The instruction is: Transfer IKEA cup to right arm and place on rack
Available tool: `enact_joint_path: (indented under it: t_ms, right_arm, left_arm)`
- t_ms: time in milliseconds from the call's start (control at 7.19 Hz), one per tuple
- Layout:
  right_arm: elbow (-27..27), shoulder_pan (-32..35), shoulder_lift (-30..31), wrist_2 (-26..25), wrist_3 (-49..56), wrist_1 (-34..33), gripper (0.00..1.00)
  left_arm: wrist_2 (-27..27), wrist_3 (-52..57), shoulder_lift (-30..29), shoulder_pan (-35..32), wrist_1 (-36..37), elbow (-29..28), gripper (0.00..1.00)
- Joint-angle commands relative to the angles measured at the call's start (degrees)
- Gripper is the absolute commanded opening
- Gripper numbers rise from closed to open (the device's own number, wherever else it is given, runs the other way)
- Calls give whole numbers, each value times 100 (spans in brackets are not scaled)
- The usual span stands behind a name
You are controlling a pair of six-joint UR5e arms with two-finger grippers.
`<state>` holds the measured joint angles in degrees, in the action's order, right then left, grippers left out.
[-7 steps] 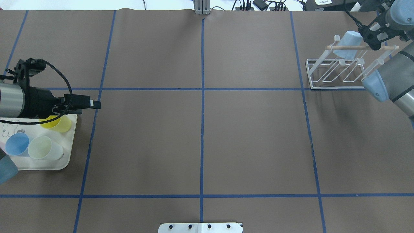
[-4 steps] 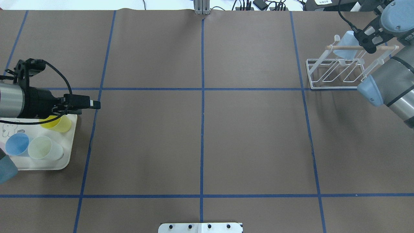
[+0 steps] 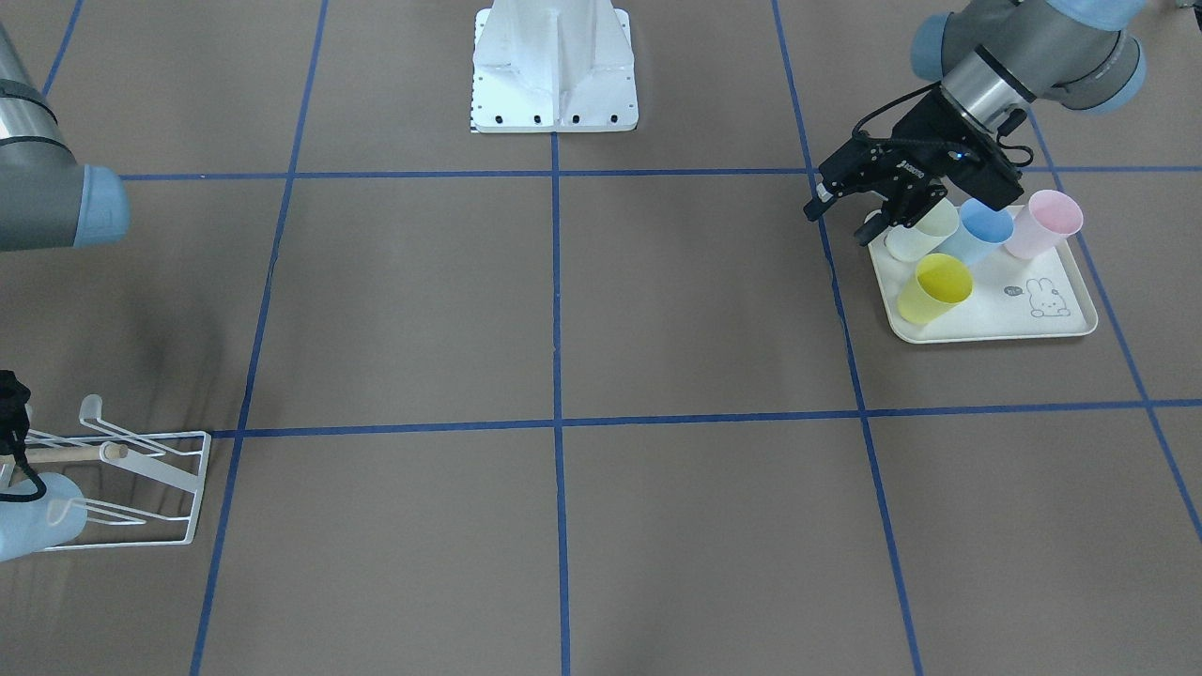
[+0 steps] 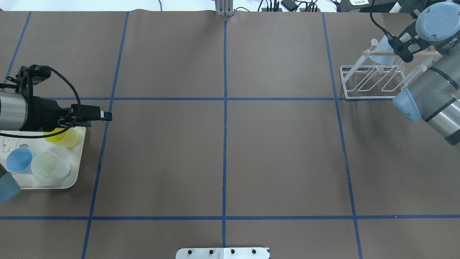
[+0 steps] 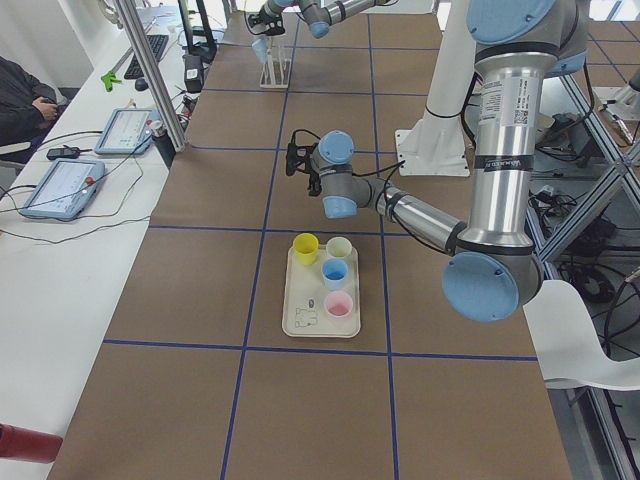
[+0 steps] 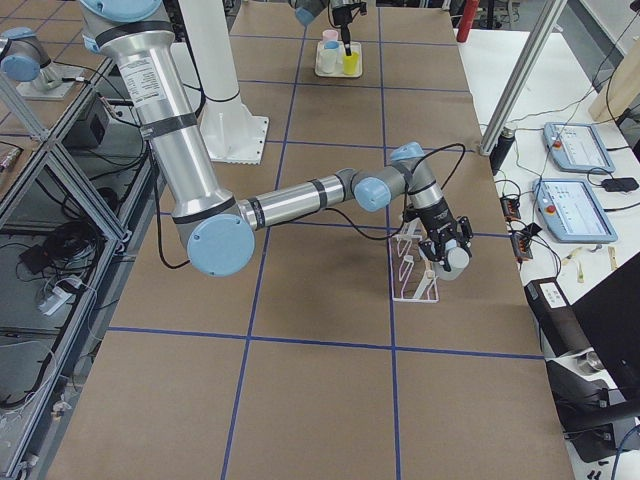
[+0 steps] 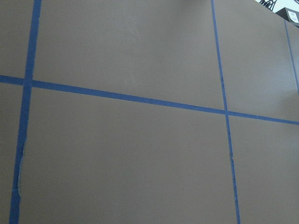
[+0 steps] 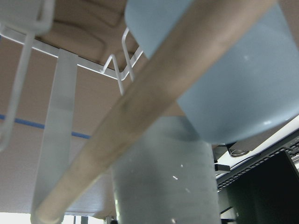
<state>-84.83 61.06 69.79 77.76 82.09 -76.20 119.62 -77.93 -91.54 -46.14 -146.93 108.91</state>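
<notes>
Right end effector [image 4: 404, 54] grip unreadable; blue cup [image 4: 381, 45] partly covered by it; rack [image 3: 160, 467] cut by edge.

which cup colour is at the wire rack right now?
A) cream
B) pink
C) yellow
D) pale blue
D: the pale blue cup is at the rack, by its wooden dowel, while the yellow cup, pink cup and cream cup stand on the tray at the far end of the table.
</notes>
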Motion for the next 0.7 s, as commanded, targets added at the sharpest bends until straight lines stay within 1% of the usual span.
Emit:
enact_joint_path:
  t_ms: [0, 139, 417, 556]
  right_arm:
    - [1, -24, -1, -41, 0, 9, 56]
    - [1, -24, -1, -41, 0, 9, 63]
    - [10, -33, -1, -41, 0, 9, 94]
    - [-16, -33, -9, -41, 0, 18, 96]
  left_arm:
    - [0, -3, -13, 0, -2, -2, 100]
    - [9, -3, -13, 0, 6, -2, 100]
    - [9, 6, -13, 0, -2, 7, 100]
    - [9, -3, -13, 0, -2, -2, 100]
